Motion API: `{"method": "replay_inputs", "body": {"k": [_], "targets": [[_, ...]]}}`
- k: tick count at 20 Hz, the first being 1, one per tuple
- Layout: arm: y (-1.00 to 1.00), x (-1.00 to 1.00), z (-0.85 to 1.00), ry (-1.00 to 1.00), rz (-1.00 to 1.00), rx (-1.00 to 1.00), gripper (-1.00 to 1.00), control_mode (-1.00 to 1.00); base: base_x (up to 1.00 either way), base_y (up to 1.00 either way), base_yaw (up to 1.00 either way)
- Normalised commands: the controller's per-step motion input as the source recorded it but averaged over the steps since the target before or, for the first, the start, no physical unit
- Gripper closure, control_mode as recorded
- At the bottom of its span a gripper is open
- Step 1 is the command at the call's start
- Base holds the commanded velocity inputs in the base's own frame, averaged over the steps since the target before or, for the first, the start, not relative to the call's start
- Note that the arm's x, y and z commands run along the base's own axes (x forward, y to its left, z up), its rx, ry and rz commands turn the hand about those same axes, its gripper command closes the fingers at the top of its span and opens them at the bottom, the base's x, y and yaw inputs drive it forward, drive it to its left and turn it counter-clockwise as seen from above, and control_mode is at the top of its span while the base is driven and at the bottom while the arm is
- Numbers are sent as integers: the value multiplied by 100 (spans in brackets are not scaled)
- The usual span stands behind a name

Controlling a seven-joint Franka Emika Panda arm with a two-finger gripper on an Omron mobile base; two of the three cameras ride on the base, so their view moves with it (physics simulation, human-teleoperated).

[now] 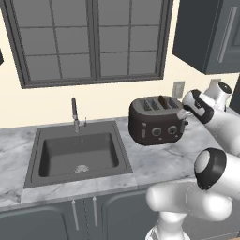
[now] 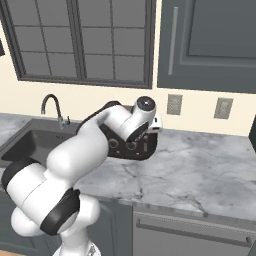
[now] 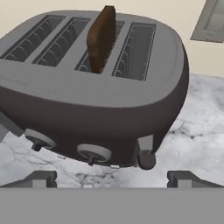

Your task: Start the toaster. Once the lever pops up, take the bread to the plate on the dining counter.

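The dark toaster (image 3: pixel 100 105) stands on the marble worktop (image 1: pixel 164 161), right of the sink. A brown slice of bread (image 3: pixel 101 37) sticks up from its third slot, also seen as bread (image 1: pixel 162 101) in the left base view. Two round silvery knobs (image 3: pixel 93 153) face me on the front. A dark lever (image 3: pixel 145 144) sits at the front's right end. My gripper (image 3: pixel 111 179) is open and empty, its fingertips (image 3: pixel 183 178) wide apart just before the toaster's lower front. From the left base, the gripper (image 1: pixel 184 115) is at the toaster's right end. The plate and the dining counter are out of view.
A dark sink (image 1: pixel 77 152) with a faucet (image 1: pixel 75 115) lies left of the toaster (image 1: pixel 154 122). A window is behind it, wall outlets (image 2: pixel 174 104) and upper cabinets (image 2: pixel 210 40) to the right. My arm (image 2: pixel 95 145) hides much of the toaster in the right base view.
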Motion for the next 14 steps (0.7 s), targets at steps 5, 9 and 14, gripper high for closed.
{"method": "replay_inputs", "body": {"k": [5, 9, 14], "targets": [[0, 6, -25, 0, 0, 0, -100, -100, 0, 0, 0], [0, 14, -7, 0, 0, 0, -100, -100, 0, 0, 0], [0, 20, -4, 0, 0, 0, -100, -100, 0, 0, 0]]}}
